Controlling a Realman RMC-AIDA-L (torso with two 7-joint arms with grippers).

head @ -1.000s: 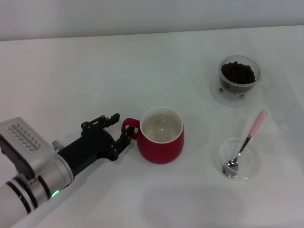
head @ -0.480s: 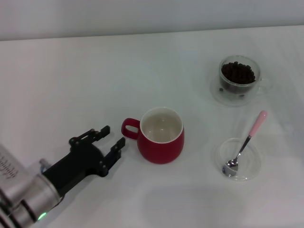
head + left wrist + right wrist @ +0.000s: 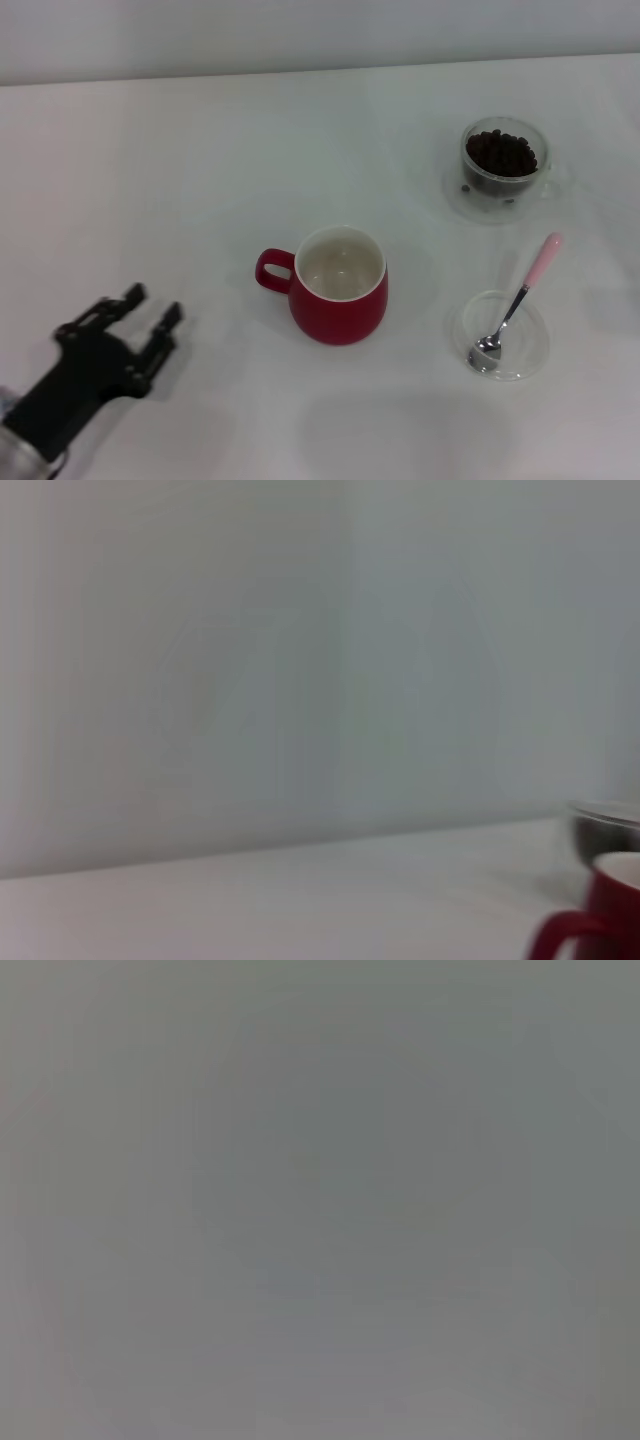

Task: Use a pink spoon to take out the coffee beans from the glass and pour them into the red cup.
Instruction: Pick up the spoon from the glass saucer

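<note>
desk: plain white desk (image 3: 200, 170) running all the way across my head cam, with a pale wall right behind its far edge, nothing fancy

room: honestly all I get is that blank wall; left wrist cam is mostly wall plus a strip of desk, right wrist cam is flat grey and tells me nothing

red cup: the red cup (image 3: 340, 284) sits upright about mid-desk, cream inside looks bare to me, loop handle pointing toward my left side; it also pokes into the corner of the left wrist cam (image 3: 600, 920)

glass: the glass (image 3: 502, 164) is far right at the back, standing on a flat clear saucer (image 3: 462, 199)

coffee beans: the coffee beans (image 3: 501, 153) are heaped inside the glass, nearly up to the rim

dish: shallow clear dish (image 3: 530, 355) near right, well in front of the glass and to the right of the red cup

pink spoon: the pink spoon (image 3: 517, 301) lies with its metal bowl down in the dish and the pink handle leaning out over the far rim, pointing toward the glass

left end effector: left end effector (image 3: 148, 306) is low at the near left corner, fingers spread apart, holding nothing, well clear of the cup handle

right end effector: can't find it in any of my views
</note>
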